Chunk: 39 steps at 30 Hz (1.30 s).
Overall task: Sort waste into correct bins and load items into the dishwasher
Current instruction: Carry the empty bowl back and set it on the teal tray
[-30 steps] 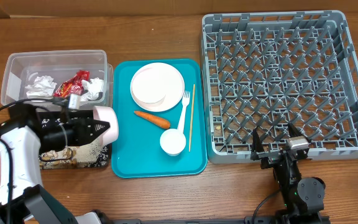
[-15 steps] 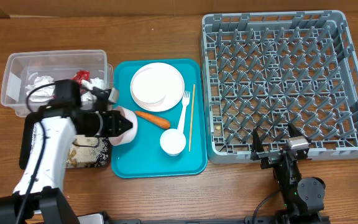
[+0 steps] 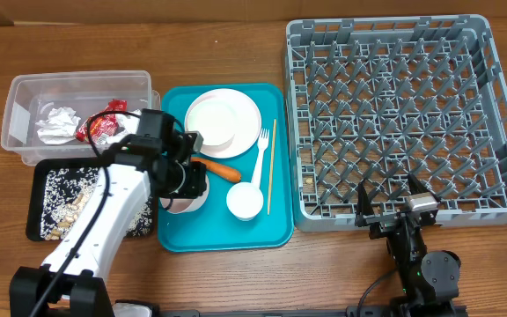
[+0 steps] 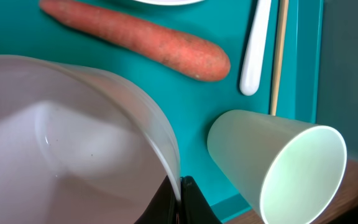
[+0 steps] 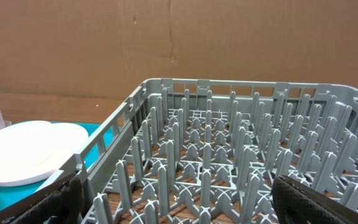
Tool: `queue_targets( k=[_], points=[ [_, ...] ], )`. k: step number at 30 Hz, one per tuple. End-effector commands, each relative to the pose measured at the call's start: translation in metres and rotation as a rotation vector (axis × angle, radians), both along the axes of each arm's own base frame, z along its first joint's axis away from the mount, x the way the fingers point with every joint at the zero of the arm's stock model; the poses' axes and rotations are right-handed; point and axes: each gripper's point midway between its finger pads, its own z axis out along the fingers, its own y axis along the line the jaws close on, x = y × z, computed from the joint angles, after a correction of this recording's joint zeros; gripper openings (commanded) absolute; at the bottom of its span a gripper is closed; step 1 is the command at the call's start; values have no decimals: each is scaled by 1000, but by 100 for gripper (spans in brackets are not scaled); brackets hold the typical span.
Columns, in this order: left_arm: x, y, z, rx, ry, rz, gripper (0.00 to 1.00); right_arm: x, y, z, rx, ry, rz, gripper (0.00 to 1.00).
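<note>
My left gripper is shut on the rim of a white bowl over the left part of the teal tray. In the left wrist view the fingertips pinch the bowl wall, with the orange carrot piece, a small white cup standing upright, the fork and the chopstick beyond. A pale plate lies at the tray's back. My right gripper stands open at the front edge of the grey dish rack, holding nothing.
The clear tub at the back left holds white napkins and the red wrapper. In front of it the black tray holds pale crumbs. A cardboard wall stands behind the rack.
My left arm has swung right from above the black tray to over the teal tray, carrying the bowl with it. The right arm has not moved.
</note>
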Motion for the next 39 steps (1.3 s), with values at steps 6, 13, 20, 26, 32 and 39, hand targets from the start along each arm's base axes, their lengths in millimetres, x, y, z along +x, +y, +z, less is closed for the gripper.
queue_targets(
  k=[6, 13, 20, 26, 32, 39],
  points=[
    [-4, -7, -5, 57, 6, 1, 5, 0, 2, -2, 4, -3, 9, 100],
    [-12, -12, -6, 65, 32, -9, 4, 0, 2, -2, 4, -3, 9, 100],
    [-21, -10, -8, 84, 67, -10, 5, 0, 2, -2, 4, -3, 9, 100],
    [-22, -6, -9, 103, 70, -7, 8, 0, 2, -2, 5, -3, 9, 100],
    [-21, -6, -9, 104, 69, -7, 15, 0, 2, -2, 4, -3, 9, 100],
    [-21, -6, -10, 105, 69, -7, 23, 0, 2, -2, 4, -3, 9, 100]
  ],
)
